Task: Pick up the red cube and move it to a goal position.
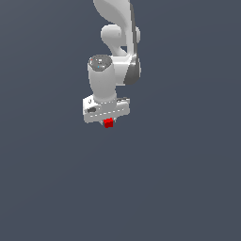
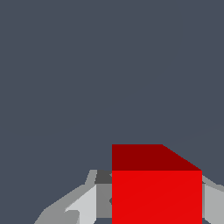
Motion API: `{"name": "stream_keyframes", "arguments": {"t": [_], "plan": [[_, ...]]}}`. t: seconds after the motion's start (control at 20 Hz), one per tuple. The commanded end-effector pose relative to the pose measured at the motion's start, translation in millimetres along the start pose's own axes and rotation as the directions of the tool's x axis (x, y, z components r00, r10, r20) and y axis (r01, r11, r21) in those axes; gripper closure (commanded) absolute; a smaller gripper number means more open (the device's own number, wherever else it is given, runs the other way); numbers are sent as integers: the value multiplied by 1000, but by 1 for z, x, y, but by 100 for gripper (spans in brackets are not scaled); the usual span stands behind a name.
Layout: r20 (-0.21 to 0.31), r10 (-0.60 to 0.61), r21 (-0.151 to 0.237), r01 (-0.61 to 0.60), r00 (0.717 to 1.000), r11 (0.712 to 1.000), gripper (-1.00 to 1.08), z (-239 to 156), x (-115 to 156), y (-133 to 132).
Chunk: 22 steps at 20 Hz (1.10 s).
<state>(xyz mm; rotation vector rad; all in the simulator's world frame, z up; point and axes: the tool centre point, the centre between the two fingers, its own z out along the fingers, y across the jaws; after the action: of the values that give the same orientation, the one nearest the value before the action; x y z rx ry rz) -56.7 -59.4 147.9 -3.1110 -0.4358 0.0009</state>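
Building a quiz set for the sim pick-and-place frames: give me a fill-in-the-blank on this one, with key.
1. The cube is coloured ____.
2. In the wrist view, the cube sits between the two ____ of the gripper.
3. In the exterior view, the cube shows just ____ the white gripper body.
4. The number of cubes in view is ____.

Missing words: red; fingers; below; one
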Motion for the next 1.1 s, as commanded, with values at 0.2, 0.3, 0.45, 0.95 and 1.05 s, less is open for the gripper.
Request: {"name": "stream_keyframes", "arguments": {"t": [0.2, 0.3, 0.45, 0.95, 1.05], "plan": [[-1, -1, 0, 1, 1000, 1000, 108, -74, -1, 3], [-1, -1, 0, 1, 1000, 1000, 108, -95, -1, 4], [-1, -1, 0, 1, 1000, 1000, 108, -128, -1, 5], [-1, -3, 0, 3, 1000, 1000, 108, -233, 1, 10], [-1, -3, 0, 3, 1000, 1000, 108, -253, 2, 12]]}}
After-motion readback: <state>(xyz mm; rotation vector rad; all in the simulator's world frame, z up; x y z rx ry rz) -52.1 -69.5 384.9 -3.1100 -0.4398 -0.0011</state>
